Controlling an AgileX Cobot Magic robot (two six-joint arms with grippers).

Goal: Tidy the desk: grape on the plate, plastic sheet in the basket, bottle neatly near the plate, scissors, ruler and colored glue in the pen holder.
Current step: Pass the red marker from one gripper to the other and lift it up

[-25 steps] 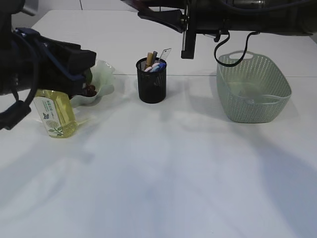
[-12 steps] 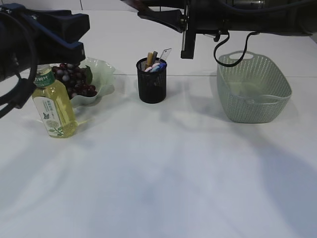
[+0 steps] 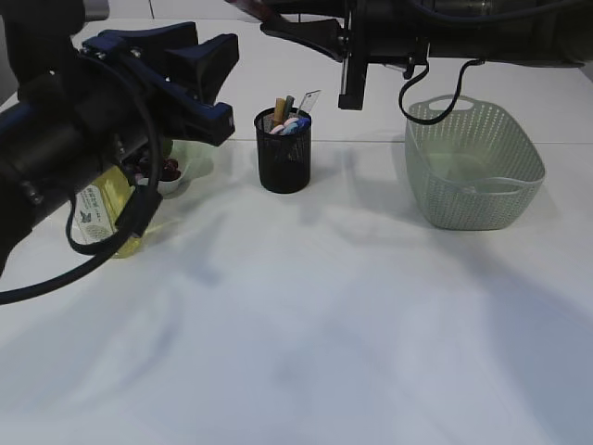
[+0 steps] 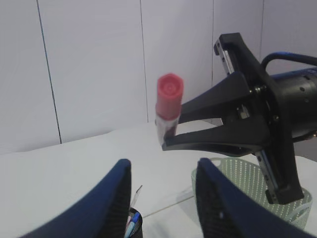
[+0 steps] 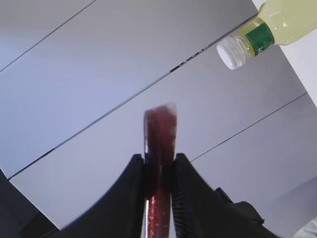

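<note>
red glue tube (image 4: 168, 106) clamped in raised right pincer (image 5: 159, 168).

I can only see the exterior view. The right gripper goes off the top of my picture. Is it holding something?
Observer: Yes. The left wrist view shows the right gripper shut on a glue tube.
Operator: What colour is it?
Observer: Its cap is pinkish red, and the right wrist view shows dark red glitter inside.
Operator: The left arm hides the bottle's top. Is its lid on?
Observer: Yes. The right wrist view shows the bottle with a white lid on it.
</note>
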